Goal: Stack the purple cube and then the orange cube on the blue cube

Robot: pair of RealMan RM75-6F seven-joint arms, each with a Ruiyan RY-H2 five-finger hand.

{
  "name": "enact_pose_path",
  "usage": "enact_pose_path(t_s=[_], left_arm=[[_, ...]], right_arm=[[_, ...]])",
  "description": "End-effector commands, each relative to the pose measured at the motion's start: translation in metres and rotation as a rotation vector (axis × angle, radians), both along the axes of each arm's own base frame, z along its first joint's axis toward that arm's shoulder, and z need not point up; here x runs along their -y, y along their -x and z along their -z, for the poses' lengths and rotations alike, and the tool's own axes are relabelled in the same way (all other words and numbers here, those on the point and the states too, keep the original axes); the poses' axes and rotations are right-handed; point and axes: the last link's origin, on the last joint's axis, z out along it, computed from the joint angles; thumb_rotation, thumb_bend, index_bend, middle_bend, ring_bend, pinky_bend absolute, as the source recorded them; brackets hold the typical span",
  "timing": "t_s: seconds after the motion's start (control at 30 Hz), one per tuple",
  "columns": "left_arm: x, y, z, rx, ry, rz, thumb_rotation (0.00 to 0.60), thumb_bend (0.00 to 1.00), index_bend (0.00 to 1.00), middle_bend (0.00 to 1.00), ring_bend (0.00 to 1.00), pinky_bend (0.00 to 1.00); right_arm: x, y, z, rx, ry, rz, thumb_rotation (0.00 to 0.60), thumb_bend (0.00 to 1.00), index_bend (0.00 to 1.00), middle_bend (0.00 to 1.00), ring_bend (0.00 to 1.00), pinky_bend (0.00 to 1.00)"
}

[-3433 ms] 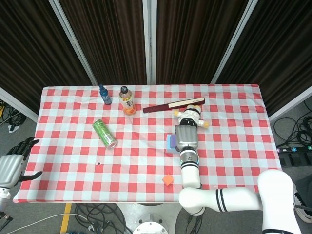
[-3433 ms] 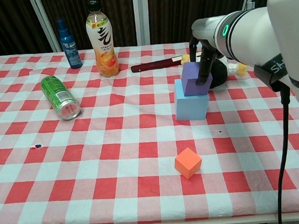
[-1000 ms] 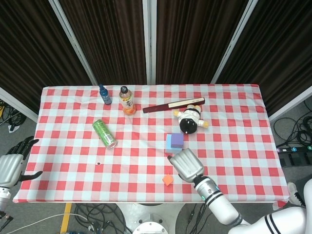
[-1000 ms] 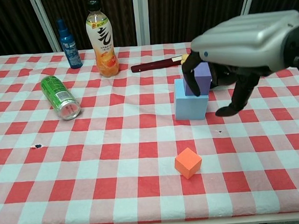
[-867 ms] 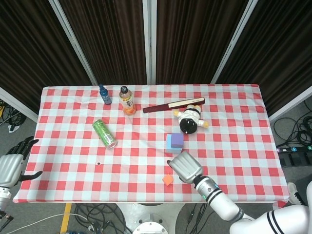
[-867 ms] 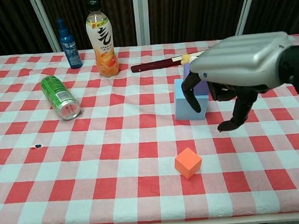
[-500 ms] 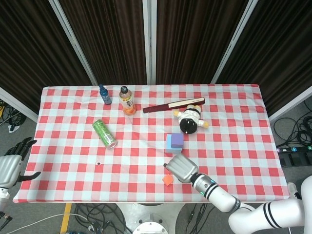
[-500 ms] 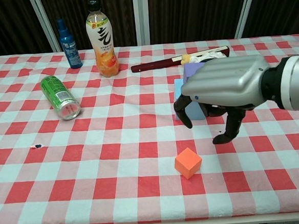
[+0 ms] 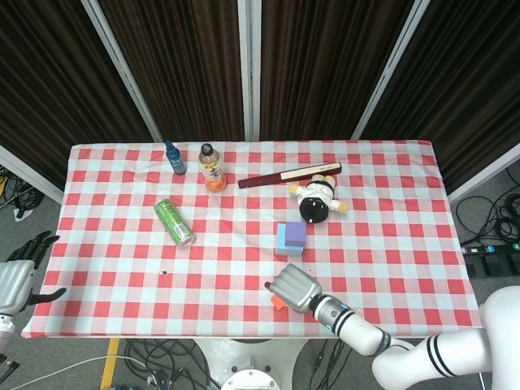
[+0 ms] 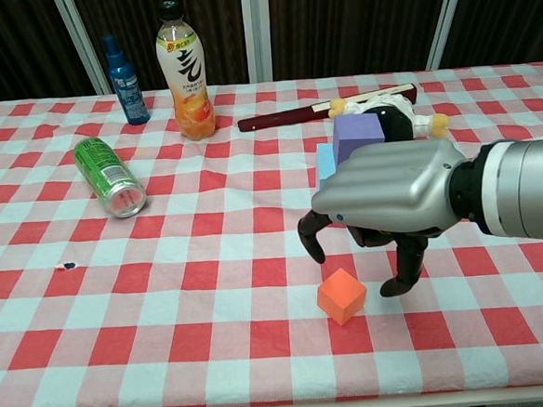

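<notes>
The purple cube (image 10: 357,138) (image 9: 296,232) rests on top of the blue cube (image 10: 325,162) (image 9: 282,240) near the table's middle. The orange cube (image 10: 341,295) (image 9: 276,303) lies alone near the front edge. My right hand (image 10: 383,202) (image 9: 294,288) hovers just above the orange cube, palm down, fingers spread and curved down around it without touching; it holds nothing. In the head view the hand covers most of the orange cube. My left hand (image 9: 18,275) hangs off the table's left side, fingers apart and empty.
A green can (image 10: 109,176) lies on its side at the left. An orange drink bottle (image 10: 184,72) and a blue spray bottle (image 10: 124,81) stand at the back. A dark red folded fan (image 10: 325,108) and a black-and-white toy (image 9: 318,198) lie behind the stack.
My right hand let go of the purple cube on the blue cube, drew back toward the front edge and came down over the orange cube. The left hand stayed put.
</notes>
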Motion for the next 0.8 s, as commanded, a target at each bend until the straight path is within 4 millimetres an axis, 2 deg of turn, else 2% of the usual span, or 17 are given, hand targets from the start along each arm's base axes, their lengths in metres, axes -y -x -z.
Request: enact_pose_path(t_s=[0.03, 0.8], left_arm=[[0.0, 0.002, 0.001, -0.006, 0.005, -0.004, 0.6, 0.0, 0.19, 0.17, 0.15, 0.22], [0.002, 0.007, -0.001, -0.012, 0.008, -0.013, 0.6, 0.0, 0.19, 0.17, 0.15, 0.22]], right_arm=[[0.0, 0.001, 0.003, -0.002, -0.006, 0.014, 0.6, 0.07, 0.36, 1.0, 0.93, 0.8], [0.007, 0.005, 0.026, -0.019, -0.036, 0.068, 0.6, 0.07, 0.39, 1.0, 0.93, 0.8]])
